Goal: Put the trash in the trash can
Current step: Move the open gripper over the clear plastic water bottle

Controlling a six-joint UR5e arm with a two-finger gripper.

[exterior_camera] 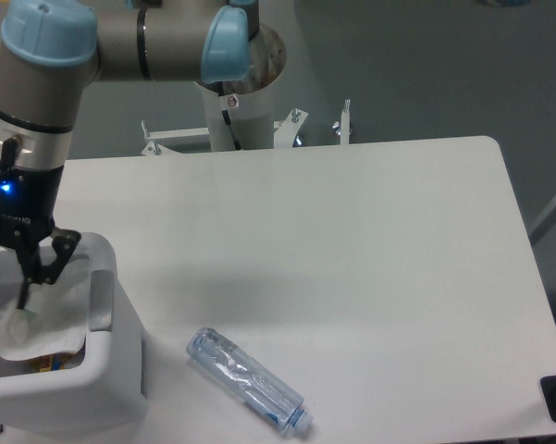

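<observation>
Camera view from above the worktop (370, 240): nearest, toward the near edge and left of centre, lies the crushed clear bottle (248, 380) with its bluish tint. It rests on its side, slanted, with the capped end pointing near-right, well apart from the arm.

Just left of it, at the near-left corner, stands the white trash can (111, 370), its thick rounded rim and the grey oblong tab (101, 301) on its right wall in plain sight. Inside the can lies the crumpled white wrapper (42, 319), spread across the opening, with a bit of coloured material showing beneath it at the near side.

Above the can's opening hangs the hand (32, 277), pointing down, its dark fingers (63, 250) reaching to the wrapper's top. The fingers look spread somewhat, but whether they pinch the wrapper or merely touch it cannot be told from this angle.

Farther back, the arm's grey wrist with a blue light rises from the hand, and its blue-capped joints run right to the base column (240, 102) behind the far edge of the worktop.
</observation>
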